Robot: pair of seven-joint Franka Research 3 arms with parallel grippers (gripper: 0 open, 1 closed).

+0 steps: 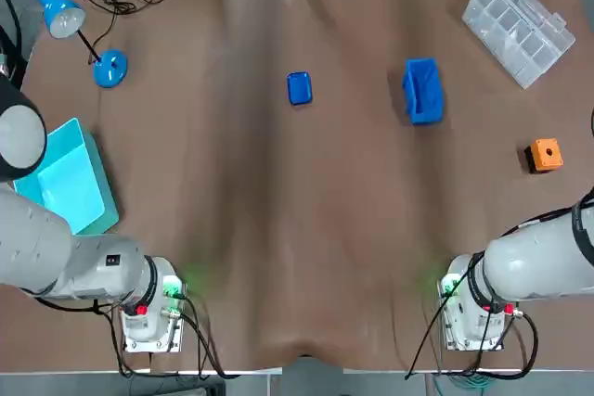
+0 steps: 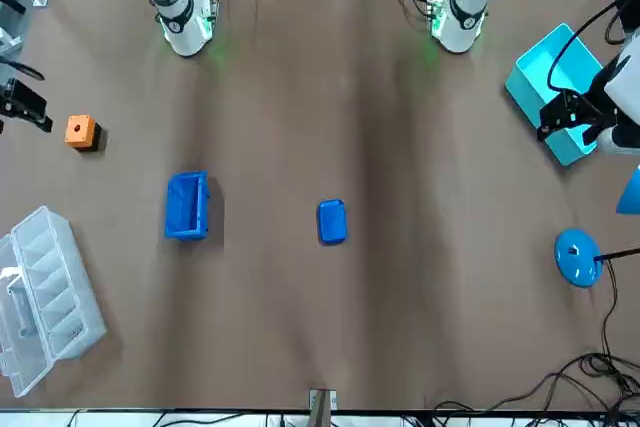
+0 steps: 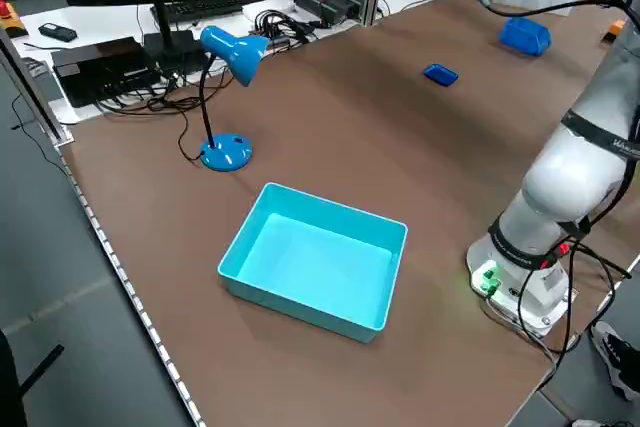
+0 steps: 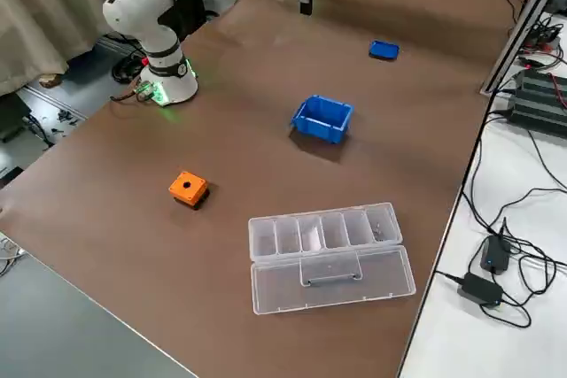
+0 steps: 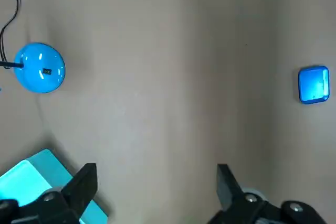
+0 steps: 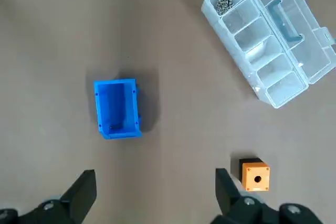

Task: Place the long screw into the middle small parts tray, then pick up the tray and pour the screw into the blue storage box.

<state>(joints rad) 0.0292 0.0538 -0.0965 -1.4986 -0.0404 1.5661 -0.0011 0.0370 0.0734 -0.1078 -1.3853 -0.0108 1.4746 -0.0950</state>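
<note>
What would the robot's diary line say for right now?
left gripper: open, holding nothing | right gripper: open, holding nothing | small blue tray: untouched on table

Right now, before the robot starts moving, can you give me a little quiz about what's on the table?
1. True or false: the orange block sits inside the blue storage box.
2. Which one lies nearest the desk lamp? A) the orange block B) the teal bin C) the blue storage box
3. Fill in: the left gripper and the right gripper both have their fingers ____.

Key: 1 false, the block lies apart from the box; 2 B; 3 open.
</note>
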